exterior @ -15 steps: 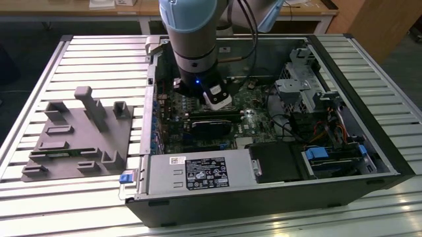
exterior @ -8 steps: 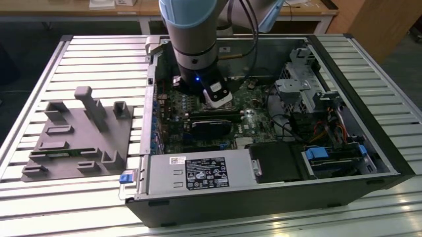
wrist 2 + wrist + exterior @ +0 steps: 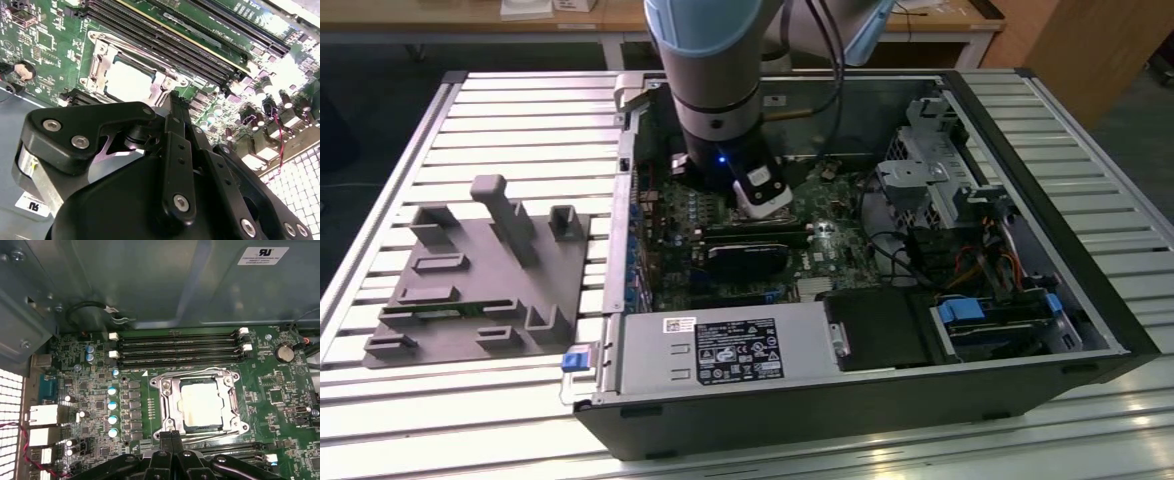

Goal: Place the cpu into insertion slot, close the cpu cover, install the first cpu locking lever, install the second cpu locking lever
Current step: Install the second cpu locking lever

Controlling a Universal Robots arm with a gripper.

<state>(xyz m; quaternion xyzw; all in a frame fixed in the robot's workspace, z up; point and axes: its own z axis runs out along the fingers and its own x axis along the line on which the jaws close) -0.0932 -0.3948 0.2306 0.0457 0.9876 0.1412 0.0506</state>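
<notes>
gripper [image 3: 171, 436] with fingers pressed together on nothing, tips poised at the near rim of the slot [image 3: 202, 405] — in the first wrist view, slot at twelve to one o'clock from the tips. cpu [image 3: 201, 402] seated flat in the slot, cover [image 3: 169, 402] closed around it, pale face showing through the window — same in the second wrist view.

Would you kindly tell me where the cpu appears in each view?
Exterior view: hidden behind the gripper, which is low over the green board.
First wrist view: the cpu lies framed in silver metal, just beyond the gripper's tips.
Second wrist view: the cpu is pale, again just beyond the tips.
Shared landmark: the long black memory slots beside it in both wrist views.
</notes>
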